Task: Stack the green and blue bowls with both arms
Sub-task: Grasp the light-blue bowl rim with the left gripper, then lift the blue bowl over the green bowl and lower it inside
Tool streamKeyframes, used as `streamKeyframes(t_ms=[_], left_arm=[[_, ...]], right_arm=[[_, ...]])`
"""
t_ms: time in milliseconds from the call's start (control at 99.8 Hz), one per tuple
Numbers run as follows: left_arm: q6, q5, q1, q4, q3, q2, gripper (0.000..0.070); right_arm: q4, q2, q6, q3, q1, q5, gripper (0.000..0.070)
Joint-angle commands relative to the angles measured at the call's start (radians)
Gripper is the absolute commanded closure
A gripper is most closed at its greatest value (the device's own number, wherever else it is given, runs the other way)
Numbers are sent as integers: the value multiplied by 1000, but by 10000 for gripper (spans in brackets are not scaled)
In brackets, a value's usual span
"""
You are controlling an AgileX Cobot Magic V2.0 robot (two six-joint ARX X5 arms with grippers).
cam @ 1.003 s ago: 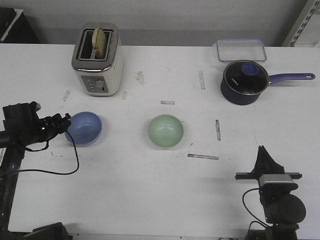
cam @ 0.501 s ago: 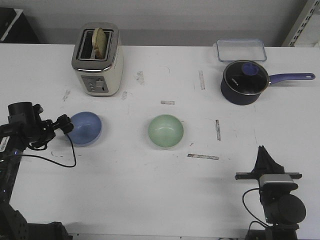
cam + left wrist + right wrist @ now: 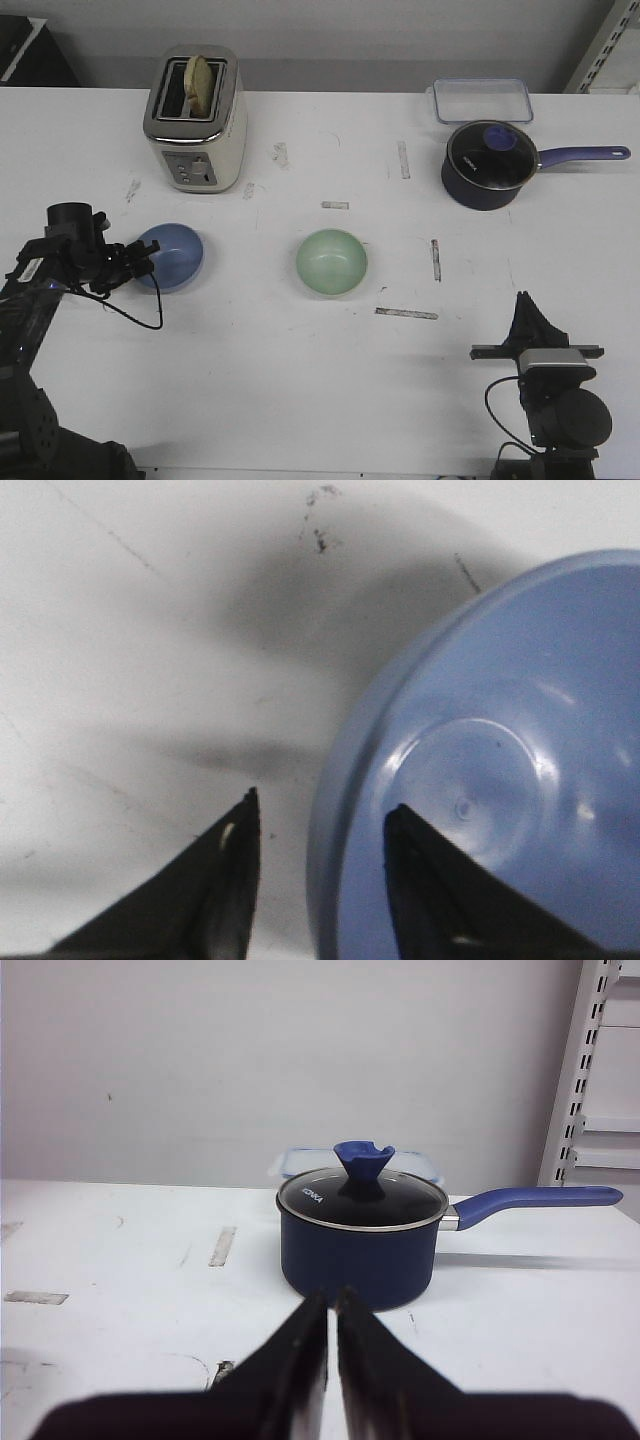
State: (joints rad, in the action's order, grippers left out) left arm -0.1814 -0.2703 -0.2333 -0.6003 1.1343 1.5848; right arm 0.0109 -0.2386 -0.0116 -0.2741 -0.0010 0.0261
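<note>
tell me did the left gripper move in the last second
Yes. Measured against the toaster, the left gripper has slid a little right and down onto the blue bowl rim, straddling it.

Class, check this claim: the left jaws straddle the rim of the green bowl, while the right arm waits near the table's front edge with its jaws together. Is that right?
Not quite. The left gripper straddles the rim of the blue bowl, as the left wrist view shows; the green bowl sits alone mid-table. The right gripper does wait with its jaws together.

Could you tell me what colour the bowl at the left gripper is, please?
Light periwinkle blue bowl; the left wrist view shows it best.
</note>
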Motion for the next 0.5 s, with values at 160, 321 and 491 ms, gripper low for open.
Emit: streamKeyframes(t_ms=[160,321,491], left_arm=[[9,0,2,-14,26,14,619],[4,0,31,-79,76,14,699],[-5,0,85,-147,160,14,699]], right_arm=[[-11,2,-8,-1,0,0,695],[-11,2,-8,-1,0,0,695],[-11,2,-8,-1,0,0,695]])
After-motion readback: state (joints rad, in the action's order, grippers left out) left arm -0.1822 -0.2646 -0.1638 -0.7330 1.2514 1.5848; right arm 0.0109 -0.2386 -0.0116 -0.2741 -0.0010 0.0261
